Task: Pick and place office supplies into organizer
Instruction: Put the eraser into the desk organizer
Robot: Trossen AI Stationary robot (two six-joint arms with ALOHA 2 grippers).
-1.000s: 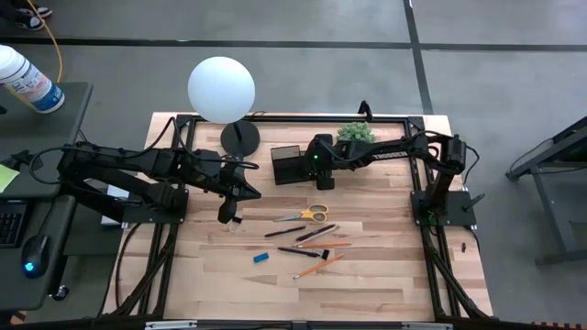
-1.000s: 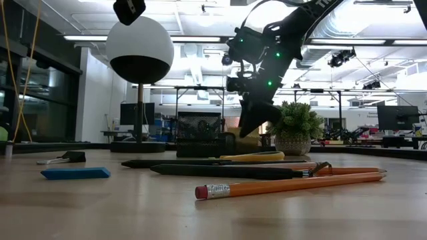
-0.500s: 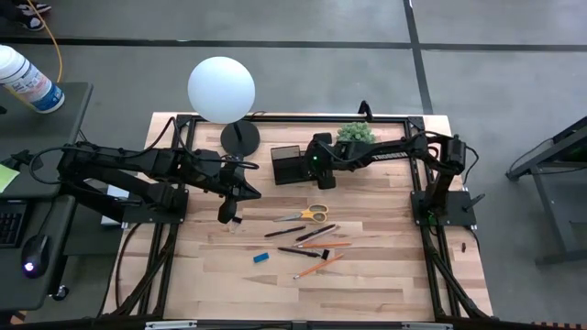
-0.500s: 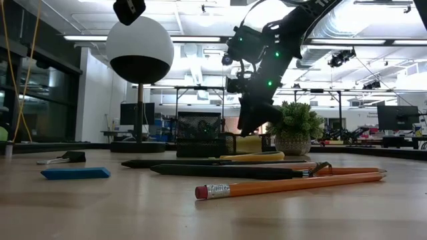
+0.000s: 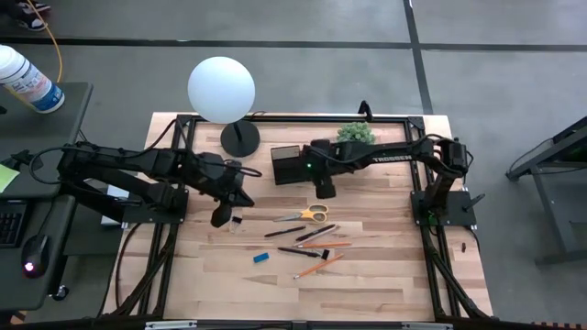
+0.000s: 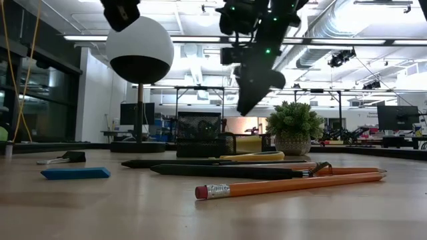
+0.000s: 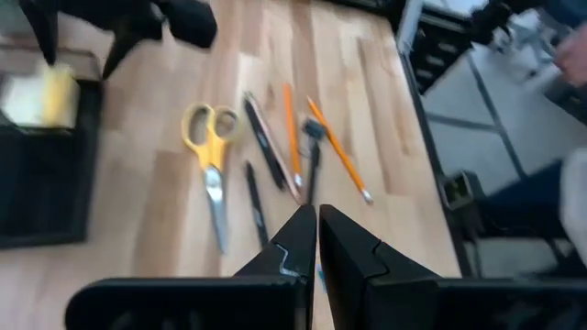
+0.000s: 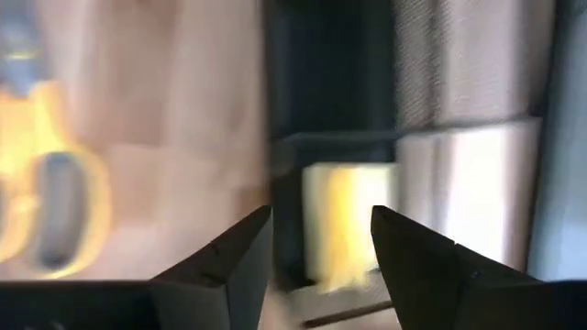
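While the right pincer (image 5: 326,190) hangs w/ fingers apart and empty just beside the organizer (image 5: 292,165), on its side toward the loose items, the yellow sticky-note pad (image 8: 341,218) already sits in one compartment, seen in the right wrist view; the other compartments look empty as far as I can tell. Yellow-handled scissors (image 5: 306,215) lie on the counter (image 5: 385,275) just past that pincer, away from the organizer, long axis running roughly left-right across the counter, handles toward the right arm's side, blades toward the left. Right arm is nearer them, I'd say, so they look like the next pick. Pencils and pens (image 5: 316,246) lie fanned beyond the scissors; blue eraser (image 5: 261,258) is near them, and a tiny black piece (image 5: 237,220) lies close to the left pincer (image 5: 218,218), which hovers w/ fingers together, holding nothing.
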